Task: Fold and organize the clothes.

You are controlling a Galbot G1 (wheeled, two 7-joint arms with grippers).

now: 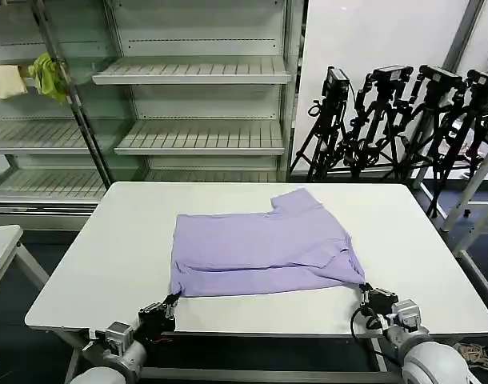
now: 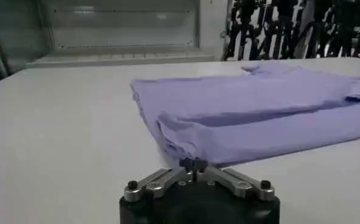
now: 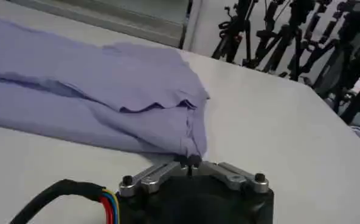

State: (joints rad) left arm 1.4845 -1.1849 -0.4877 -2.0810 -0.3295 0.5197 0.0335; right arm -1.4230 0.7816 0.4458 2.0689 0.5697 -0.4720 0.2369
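The T-shirt [image 1: 260,248] lies mid-table [image 1: 116,240], already doubled lengthwise into a band with one sleeve poking out at the far edge. The left gripper [image 1: 172,301] sits at the near left corner, the right gripper [image 1: 364,288] at the near right corner, both low on the tabletop. Each has its fingertips pinched together on the hem, and the right one appears to hold a small tuck of cloth. The step in hand looks like a pull of the shirt toward the near table edge. The next move calls for both corners sliding toward the near table edge together and travelling evenly, so the band does not skew. How many layers each pinch has caught is hard to tell.
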